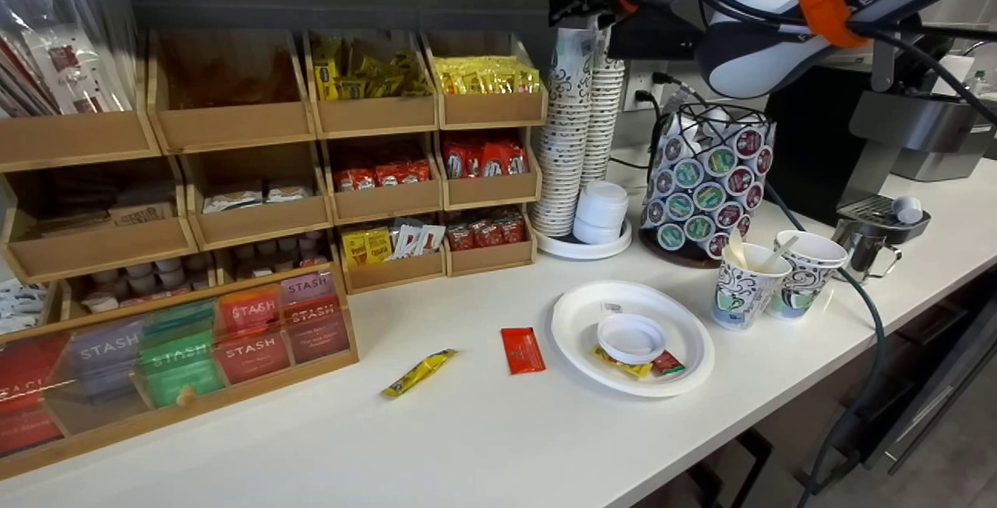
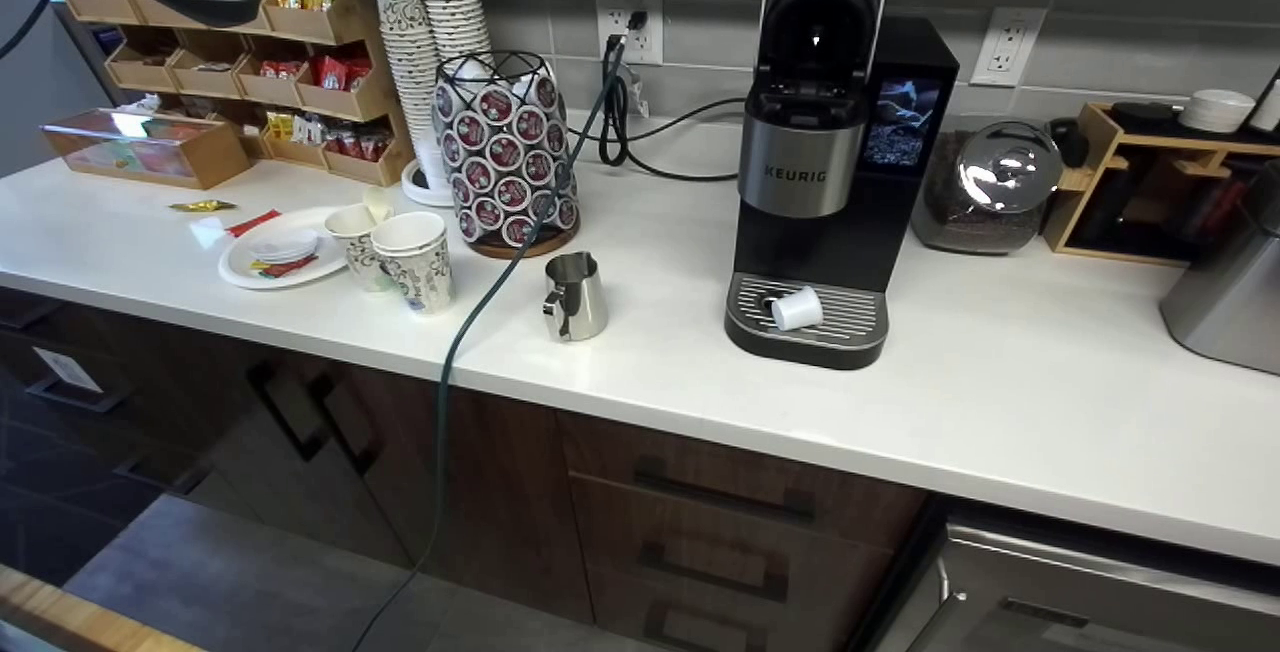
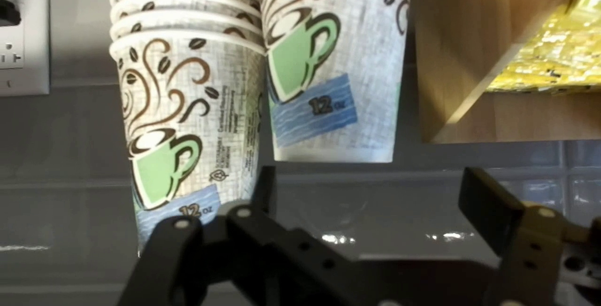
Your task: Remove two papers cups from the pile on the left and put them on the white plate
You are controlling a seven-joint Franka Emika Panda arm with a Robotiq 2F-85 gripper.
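Paper cups (image 3: 335, 62) nested upside down in pile (image 1: 562, 157), beside wooden shelves (image 1: 494, 109). My claw (image 3: 368, 188) gapes wide near pile's top, holding nothing. White plate (image 1: 576, 325) carries small bowl (image 1: 632, 336), packets (image 1: 667, 362), no cup: I judge none delivered, both left.

Parted fingers (image 3: 488, 210) seem clear of the pile (image 3: 350, 55).

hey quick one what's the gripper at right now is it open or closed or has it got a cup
Gripper: open, holding nothing.
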